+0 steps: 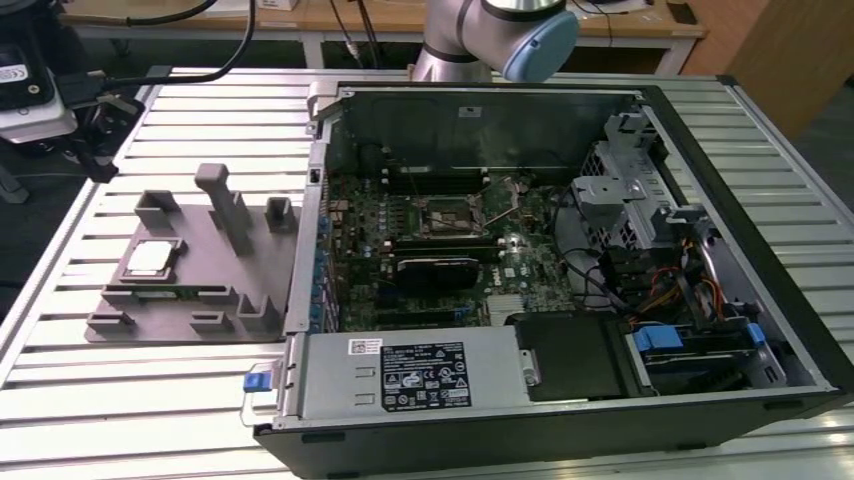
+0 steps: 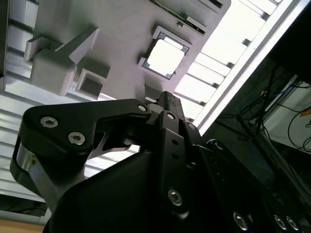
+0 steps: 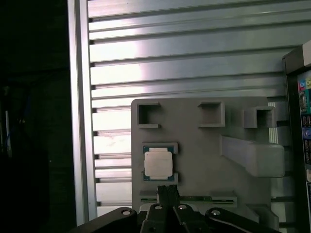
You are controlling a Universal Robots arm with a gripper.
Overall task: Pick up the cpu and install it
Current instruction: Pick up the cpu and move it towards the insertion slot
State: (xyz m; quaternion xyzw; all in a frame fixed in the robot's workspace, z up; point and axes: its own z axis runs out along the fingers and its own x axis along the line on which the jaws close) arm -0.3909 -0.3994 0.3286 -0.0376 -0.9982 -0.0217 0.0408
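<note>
The cpu (image 1: 151,257) is a small silvery square chip lying flat in a recess of the grey holder tray (image 1: 200,272), on the exterior view's left. Both wrist views look down on the cpu (image 3: 157,162) (image 2: 165,57) from well above. My gripper (image 3: 168,190) hangs above the tray (image 3: 199,150), apart from the chip, with its two black fingers pressed together and nothing between them. In the second wrist view the gripper (image 2: 163,99) points toward the chip's side of the tray (image 2: 121,34). The arm (image 1: 501,35) shows at the back of the exterior view.
An open computer case (image 1: 561,400) lies on the slatted metal table (image 1: 147,400), to the tray's right in the exterior view. Its motherboard has a cpu socket (image 1: 451,212) with a raised lever. Tall posts (image 1: 224,205) stand on the tray. My gripper hangs far left in that view.
</note>
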